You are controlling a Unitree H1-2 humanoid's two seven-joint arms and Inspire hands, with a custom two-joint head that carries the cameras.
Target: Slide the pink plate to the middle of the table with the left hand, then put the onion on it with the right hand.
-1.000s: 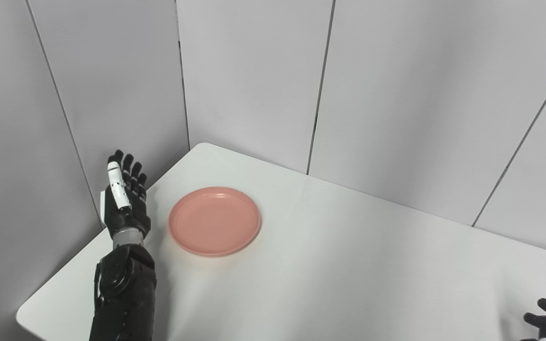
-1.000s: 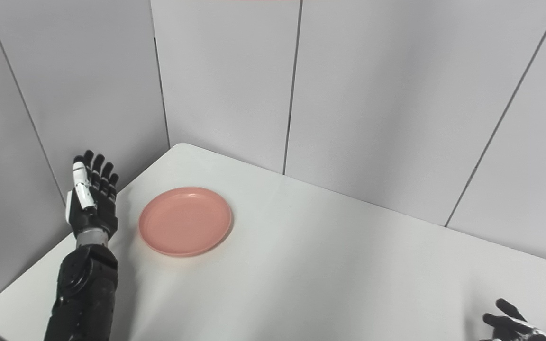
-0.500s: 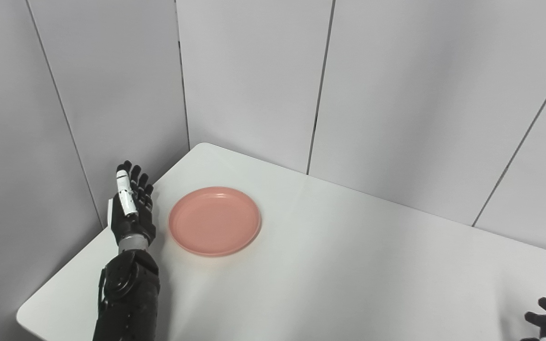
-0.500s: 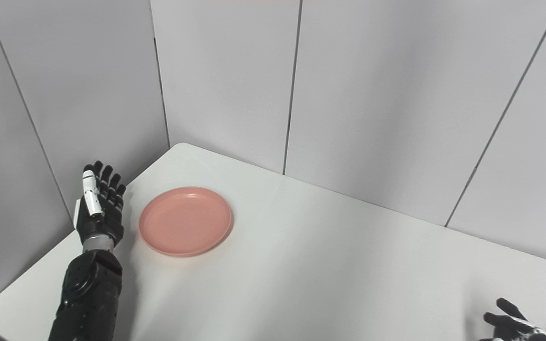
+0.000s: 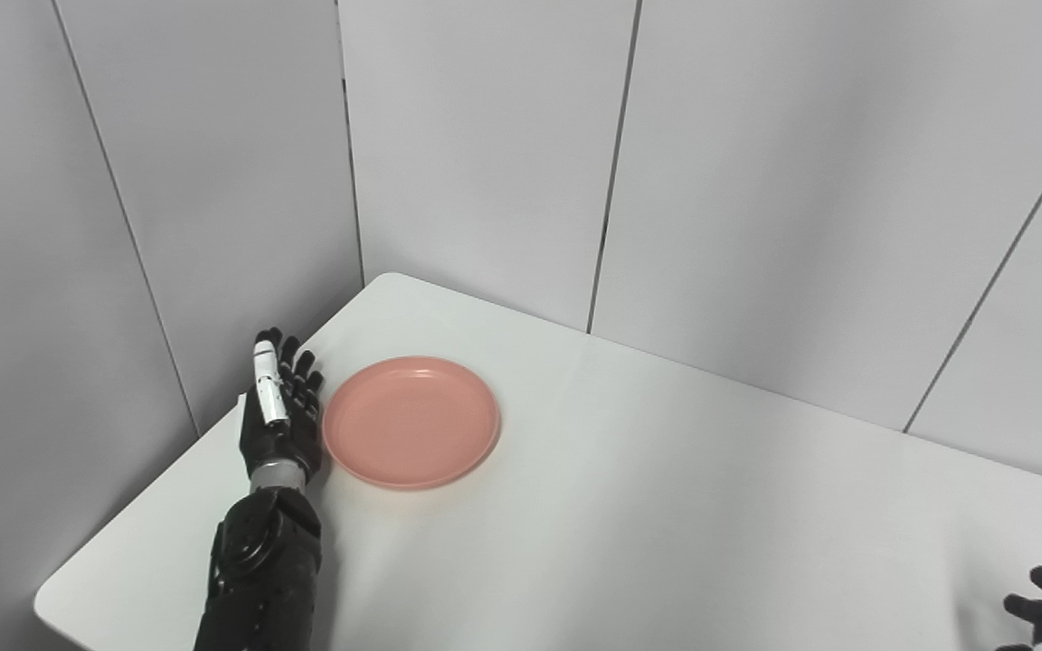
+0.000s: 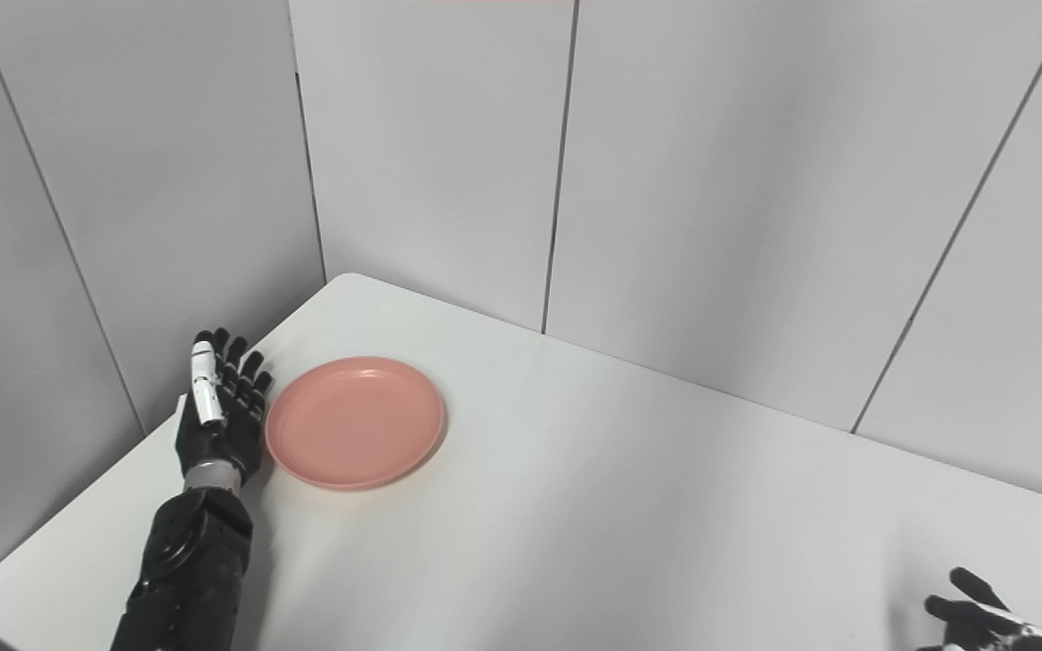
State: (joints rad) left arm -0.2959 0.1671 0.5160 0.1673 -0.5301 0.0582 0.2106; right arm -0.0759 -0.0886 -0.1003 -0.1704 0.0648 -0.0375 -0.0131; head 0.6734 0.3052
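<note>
A round pink plate (image 5: 411,421) lies on the white table (image 5: 629,506) near its far left corner. My left hand (image 5: 279,411) stands on edge right beside the plate's left rim, fingers straight and apart, holding nothing; it looks to be at or just short of the rim. Only the spread fingertips of my right hand (image 6: 978,619) show at the bottom right corner, low by the table. No onion is in view.
Grey wall panels (image 5: 485,154) close in behind the table and along its left side, close to the left hand. The table's left edge runs diagonally just behind that arm.
My left hand has moved right and down, from the table's left edge to the plate's left rim. The plate and the right hand have stayed put.
</note>
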